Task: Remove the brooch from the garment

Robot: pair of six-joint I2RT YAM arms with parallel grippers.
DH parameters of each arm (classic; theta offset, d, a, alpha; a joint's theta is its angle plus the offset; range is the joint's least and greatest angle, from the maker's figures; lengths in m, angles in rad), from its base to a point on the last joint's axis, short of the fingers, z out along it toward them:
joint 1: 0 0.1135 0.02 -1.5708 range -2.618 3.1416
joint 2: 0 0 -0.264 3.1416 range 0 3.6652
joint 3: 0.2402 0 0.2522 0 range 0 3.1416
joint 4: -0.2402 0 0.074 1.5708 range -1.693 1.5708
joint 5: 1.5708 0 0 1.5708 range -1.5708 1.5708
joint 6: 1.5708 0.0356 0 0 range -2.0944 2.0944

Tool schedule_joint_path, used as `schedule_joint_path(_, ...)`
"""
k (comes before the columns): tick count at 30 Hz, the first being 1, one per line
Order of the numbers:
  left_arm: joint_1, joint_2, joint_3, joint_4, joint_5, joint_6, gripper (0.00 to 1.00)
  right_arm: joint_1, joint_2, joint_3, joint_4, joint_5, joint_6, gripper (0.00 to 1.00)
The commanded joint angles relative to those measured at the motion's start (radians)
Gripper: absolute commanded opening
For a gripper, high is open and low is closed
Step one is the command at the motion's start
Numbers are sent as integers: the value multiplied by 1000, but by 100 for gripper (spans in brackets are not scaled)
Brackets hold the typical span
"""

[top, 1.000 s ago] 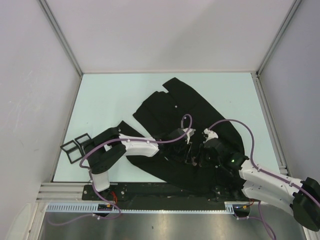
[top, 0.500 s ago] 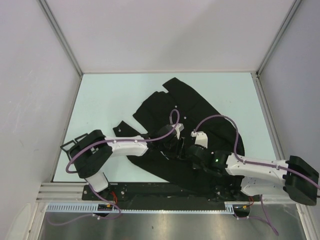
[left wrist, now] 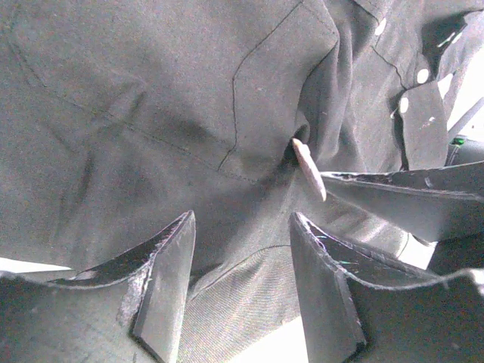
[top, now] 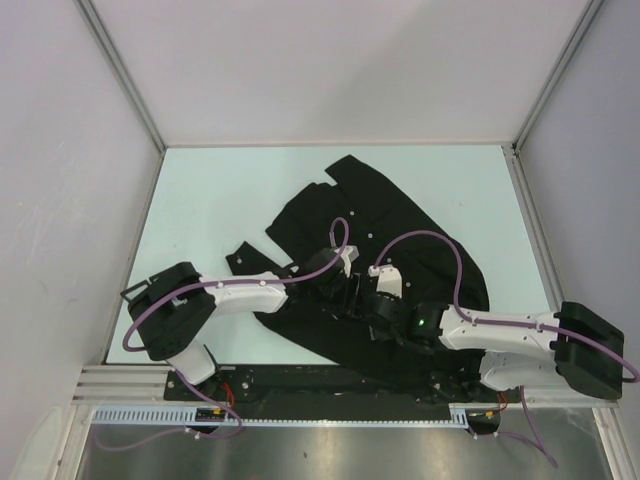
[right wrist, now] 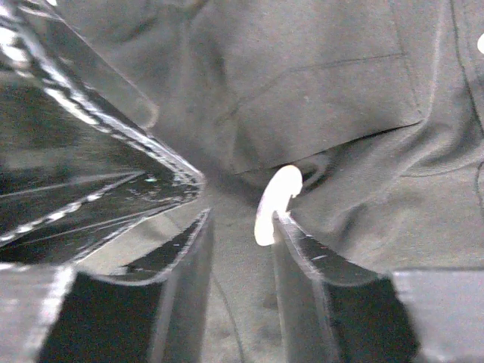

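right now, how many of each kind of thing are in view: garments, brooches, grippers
garment: 1
brooch: 1
grippers: 2 (left gripper, right gripper)
total: 4

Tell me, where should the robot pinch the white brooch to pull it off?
Probably pinch the brooch across its flat faces, with the right gripper coming at its free edge: it stands edge-up out of a fold in the garment, beside one jaw.
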Motion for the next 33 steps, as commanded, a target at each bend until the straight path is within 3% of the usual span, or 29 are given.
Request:
schedule_joint_path(1,4,-22,9,27,31,-8,58,4,-69,19,30,-5,7,44)
schedule_joint_path(6,-11,-14,15,71,94,-22,62,-8,-140,14,18,-25,4,52)
schedule_joint_path(13,-42,-3,61,47,82,-25,70,-86,-247,-9,-34,-50,27,52)
schedule_joint_path(23,-94,107,199,-54,49,-31,63,-349,-408,-138,-46,-211,47,33)
schedule_joint_path(27,-103,139,220,-85,29,-28,56,-364,-393,-152,-27,-243,17,21)
schedule_joint_path(33,-109,144,218,-98,11,-31,44,-343,-326,-152,24,-261,0,13)
